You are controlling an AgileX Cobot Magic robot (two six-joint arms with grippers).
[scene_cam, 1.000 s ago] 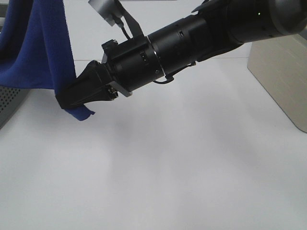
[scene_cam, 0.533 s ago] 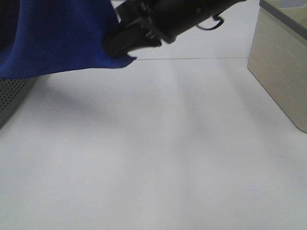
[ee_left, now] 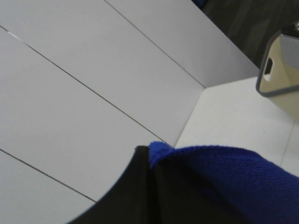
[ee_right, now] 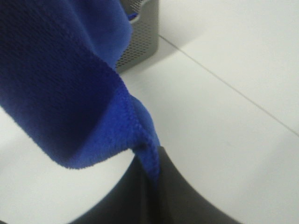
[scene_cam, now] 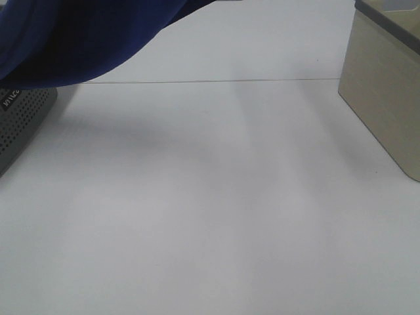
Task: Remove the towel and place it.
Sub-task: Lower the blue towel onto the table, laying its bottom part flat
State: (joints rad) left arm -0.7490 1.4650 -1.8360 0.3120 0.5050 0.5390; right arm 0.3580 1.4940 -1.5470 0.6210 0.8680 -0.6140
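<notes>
Nearest the high camera, the white table (scene_cam: 210, 230) is bare across its whole front and middle, with only soft shadows on it. Farther back, two containers flank that open stretch. A grey mesh basket (scene_cam: 23, 125) stands at the left edge of the view, and a beige bin (scene_cam: 384, 98) stands at the right, well apart from the basket. A thin seam (scene_cam: 230, 81) crosses the table between them, and the surface runs on white beyond it. Nothing stands in the wide lane between the two containers.

The towel (scene_cam: 72, 39) hangs in the air in the upper left of the high view. Its curved lower edge sags just above the grey mesh basket, and whether it touches the rim cannot be told. No part of it lies on the open table. Neither arm appears in the high view.

The wrist views show the grips. The left tool (ee_left: 148, 161) has its dark jaws closed on a rolled hem of the towel, with pale wall panels (ee_left: 93, 56) and the beige bin behind. The right tool (ee_right: 150, 163) is likewise clamped on a folded edge, with the cloth draping away from it toward the grey mesh basket.

The towel is deep royal blue, plain and fuzzy, with a finely knitted texture and a thick, soft hem.
</notes>
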